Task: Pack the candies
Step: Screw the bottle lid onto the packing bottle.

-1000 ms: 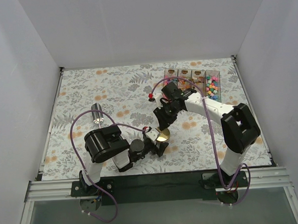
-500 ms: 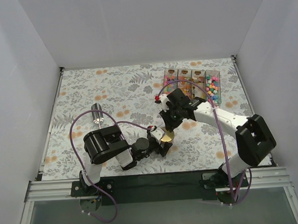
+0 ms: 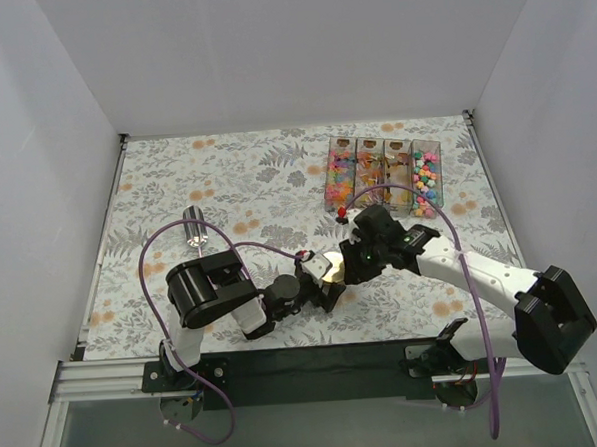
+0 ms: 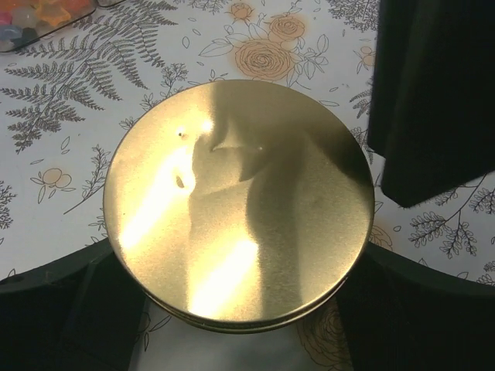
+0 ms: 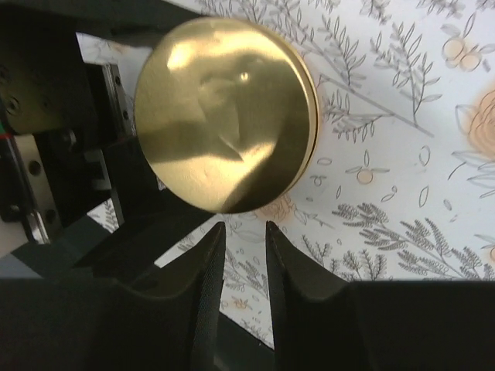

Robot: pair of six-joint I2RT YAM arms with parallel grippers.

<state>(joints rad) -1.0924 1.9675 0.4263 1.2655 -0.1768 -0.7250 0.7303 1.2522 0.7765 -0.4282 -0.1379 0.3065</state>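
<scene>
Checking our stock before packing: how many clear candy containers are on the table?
4 clear containers, side by side in a row at the far right of the top view: leftmost, second, third, rightmost. None looks hidden.

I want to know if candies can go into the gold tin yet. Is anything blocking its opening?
Yes. The gold tin, clamped in the left gripper, has its lid on, covering the whole top. The right gripper hovers beside it, fingers empty. The candies sit in their clear tray.
</scene>
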